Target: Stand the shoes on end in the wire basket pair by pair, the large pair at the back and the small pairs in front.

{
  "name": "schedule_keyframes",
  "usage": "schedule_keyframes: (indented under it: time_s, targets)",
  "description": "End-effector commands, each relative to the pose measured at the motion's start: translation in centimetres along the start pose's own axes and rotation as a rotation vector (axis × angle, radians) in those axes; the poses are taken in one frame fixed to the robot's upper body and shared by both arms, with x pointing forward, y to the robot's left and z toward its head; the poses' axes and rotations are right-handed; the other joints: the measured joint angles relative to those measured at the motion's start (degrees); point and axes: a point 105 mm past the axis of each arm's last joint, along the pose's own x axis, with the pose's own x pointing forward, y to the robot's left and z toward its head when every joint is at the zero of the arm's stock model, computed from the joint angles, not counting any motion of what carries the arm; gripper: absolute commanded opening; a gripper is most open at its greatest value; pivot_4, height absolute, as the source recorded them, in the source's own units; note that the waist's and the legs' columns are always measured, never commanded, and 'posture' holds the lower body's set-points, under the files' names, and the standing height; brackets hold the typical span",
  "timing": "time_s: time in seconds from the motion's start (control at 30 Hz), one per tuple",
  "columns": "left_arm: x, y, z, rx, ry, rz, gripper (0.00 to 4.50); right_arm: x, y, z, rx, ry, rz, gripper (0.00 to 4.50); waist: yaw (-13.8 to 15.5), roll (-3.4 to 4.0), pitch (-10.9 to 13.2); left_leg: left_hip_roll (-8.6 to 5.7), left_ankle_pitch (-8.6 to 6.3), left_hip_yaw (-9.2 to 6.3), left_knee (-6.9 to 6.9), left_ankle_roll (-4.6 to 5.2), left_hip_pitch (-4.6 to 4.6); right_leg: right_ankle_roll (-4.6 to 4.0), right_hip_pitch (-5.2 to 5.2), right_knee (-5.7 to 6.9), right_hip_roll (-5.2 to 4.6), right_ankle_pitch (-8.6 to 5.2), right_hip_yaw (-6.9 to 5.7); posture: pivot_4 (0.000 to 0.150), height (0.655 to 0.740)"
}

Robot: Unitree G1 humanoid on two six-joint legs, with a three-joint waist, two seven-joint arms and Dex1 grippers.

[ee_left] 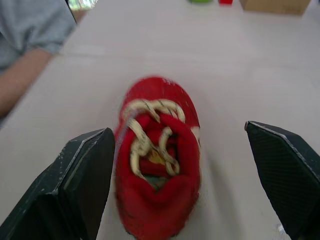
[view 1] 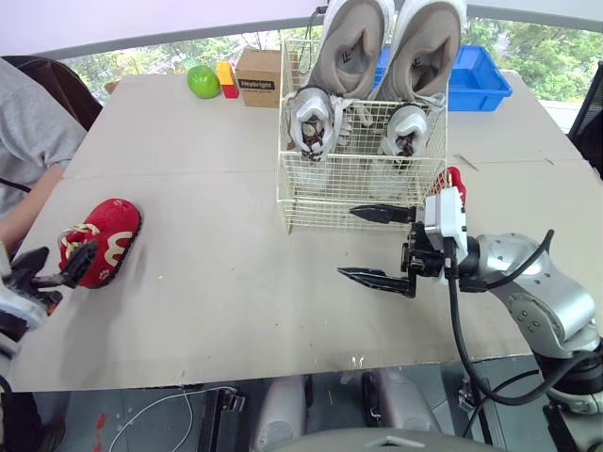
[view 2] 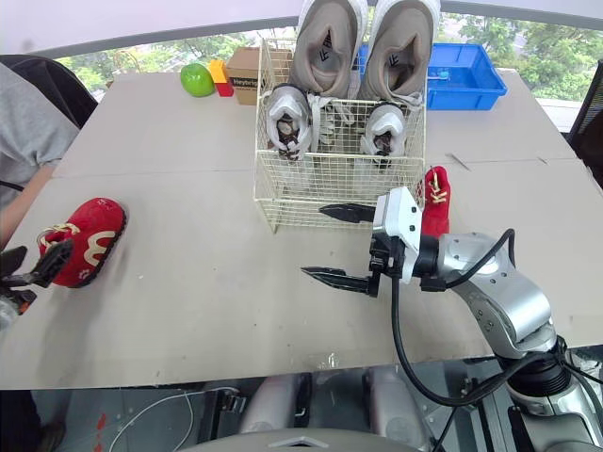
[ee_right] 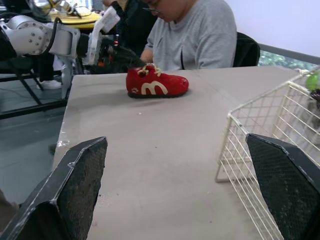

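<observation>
The wire basket (view 1: 358,202) stands at the table's middle back. Two large grey shoes (view 1: 350,42) stand on end along its back, and two small grey-white shoes (view 1: 313,121) stand on end in front of them. A small red shoe (view 1: 101,241) lies on the table at the left. My left gripper (view 1: 55,264) is open, a finger on either side of the shoe's heel (ee_left: 157,200), not closed on it. A second red shoe (view 2: 435,200) sits by the basket's right side. My right gripper (view 1: 382,247) hangs open and empty in front of the basket.
A person (view 1: 28,141) in a grey shirt sits at the table's left edge, an arm near the red shoe. At the back are a green ball (view 1: 203,81), a yellow and red block (view 1: 226,79), a cardboard box (view 1: 258,77) and a blue bin (view 1: 476,80).
</observation>
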Motion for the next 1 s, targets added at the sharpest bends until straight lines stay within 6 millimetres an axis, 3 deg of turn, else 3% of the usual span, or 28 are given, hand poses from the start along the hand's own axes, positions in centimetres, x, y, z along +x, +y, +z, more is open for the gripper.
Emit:
schedule_keyframes:
  time_s: [0.03, 0.13, 0.23, 0.27, 0.4, 0.5, 0.53, 0.6, 0.7, 0.77, 0.87, 1.0]
  targets:
    - [-0.2, 0.9, -1.3, 0.021, 0.066, 0.104, 4.50, -0.6, 0.4, 1.1, -0.063, -0.013, -0.012, 4.31, 0.05, 0.00, 0.00, 0.02, 0.00, -0.02, -0.03, 0.00, 0.00, 0.00, -0.01, 0.00, -0.01, 0.00, -0.01, 0.150, 0.7400]
    - [-0.2, 1.4, -3.0, 0.047, 0.141, 0.132, 4.50, -0.8, 0.2, 0.9, -0.070, 0.002, -0.028, 4.31, 0.06, -0.04, -0.02, 0.10, 0.00, -0.06, -0.04, -0.01, 0.01, -0.01, -0.03, 0.02, 0.05, 0.01, -0.06, 0.150, 0.7400]
    - [0.6, 1.7, -3.0, 0.040, 0.128, 0.130, 4.50, -0.8, -0.2, 1.0, -0.078, -0.001, -0.037, 4.31, 0.16, -0.07, -0.03, 0.13, 0.00, -0.09, -0.03, 0.00, 0.01, -0.06, -0.02, 0.03, 0.07, 0.02, -0.10, 0.150, 0.7400]
    - [0.9, 1.6, -2.9, 0.028, 0.119, 0.119, 4.24, -0.7, -0.3, 1.0, -0.079, -0.002, -0.038, 4.43, 0.28, -0.07, -0.03, 0.13, 0.00, -0.09, -0.03, 0.00, 0.02, -0.07, -0.02, 0.03, 0.07, 0.02, -0.11, 0.150, 0.7400]
    - [1.7, 0.8, -2.8, 0.004, 0.077, 0.074, 2.86, -0.6, -0.7, 0.7, -0.087, 0.009, -0.038, 4.50, 0.27, -0.10, -0.05, 0.13, 0.00, -0.04, -0.01, -0.01, 0.00, -0.07, -0.01, 0.03, 0.06, 0.03, -0.12, 0.150, 0.7400]
    - [1.6, 0.5, -2.3, -0.005, 0.026, 0.070, 1.43, -0.6, -1.0, 0.5, -0.093, 0.017, -0.040, 4.50, 0.20, -0.10, -0.06, 0.12, 0.00, 0.02, -0.01, -0.01, 0.00, -0.06, -0.01, 0.01, 0.01, 0.05, -0.08, 0.150, 0.7400]
    - [1.5, 0.5, -1.3, -0.018, -0.039, 0.083, 1.00, -0.6, -1.1, 0.6, -0.098, 0.015, -0.044, 4.50, 0.20, -0.10, -0.05, 0.13, 0.00, 0.01, -0.01, -0.01, 0.00, -0.06, -0.01, 0.01, 0.00, 0.05, -0.09, 0.150, 0.7400]
    - [1.4, -0.4, 2.5, -0.015, -0.249, 0.074, 0.04, -0.4, -1.5, 0.9, -0.103, 0.018, -0.053, 4.50, 0.23, -0.11, -0.05, 0.14, 0.00, -0.01, -0.02, -0.01, 0.00, -0.07, -0.02, 0.02, -0.01, 0.06, -0.10, 0.150, 0.7400]
    - [1.4, -2.9, 7.2, -0.056, -0.472, 0.004, 0.04, -0.3, -2.4, 2.5, -0.116, -0.010, -0.057, 4.50, 0.64, -0.29, -0.05, 0.20, 0.05, -0.17, 0.03, -0.08, -0.07, -0.19, -0.01, 0.04, -0.01, 0.15, -0.27, 0.150, 0.7400]
    - [1.7, -6.4, 9.5, -0.009, -0.551, -0.123, 0.04, -0.4, -3.1, 4.1, -0.147, -0.026, -0.035, 4.50, 0.78, -0.28, -0.05, 0.22, 0.11, -0.17, 0.07, -0.17, -0.08, -0.27, 0.04, 0.04, -0.01, 0.21, -0.30, 0.150, 0.7400]
    - [1.9, -9.7, 10.8, 0.005, -0.605, -0.232, 0.04, -0.6, -4.2, 5.6, -0.168, -0.045, -0.028, 4.50, 0.36, -0.26, -0.06, 0.20, 0.11, 0.09, 0.07, -0.17, 0.01, -0.26, 0.10, 0.00, -0.02, 0.22, -0.13, 0.150, 0.7400]
    - [1.8, -14.1, 11.3, 0.063, -0.638, -0.375, 0.04, -0.9, -4.9, 5.9, -0.208, -0.019, -0.024, 4.50, 0.13, -0.27, -0.06, 0.22, 0.10, 0.10, 0.04, -0.15, -0.02, -0.24, 0.08, -0.02, 0.13, 0.23, -0.16, 0.150, 0.7400]
